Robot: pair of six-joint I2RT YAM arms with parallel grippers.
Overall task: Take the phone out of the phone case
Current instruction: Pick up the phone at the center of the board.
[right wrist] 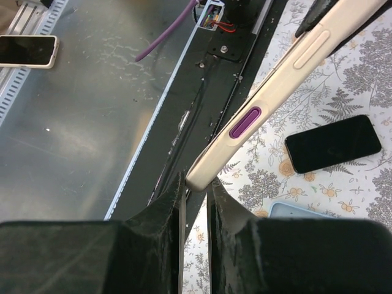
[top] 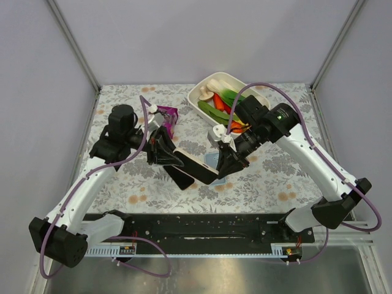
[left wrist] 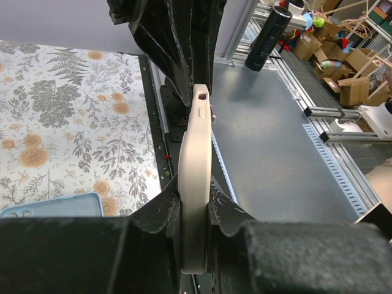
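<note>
The flowery counter [top: 275,184] is the biggest thing, and two arms reach over it from the near edge. A white tray [top: 196,93] of toy vegetables [top: 223,101] sits at the far side. In the middle, up off the counter, is the cream phone case [right wrist: 275,92], held between both arms. The left gripper [left wrist: 195,211] is pressed tight on one end of it. The right gripper [right wrist: 196,190] pinches the other corner. A black phone [right wrist: 334,144] lies flat on the counter just below, and a blue case [left wrist: 55,205] lies near it.
</note>
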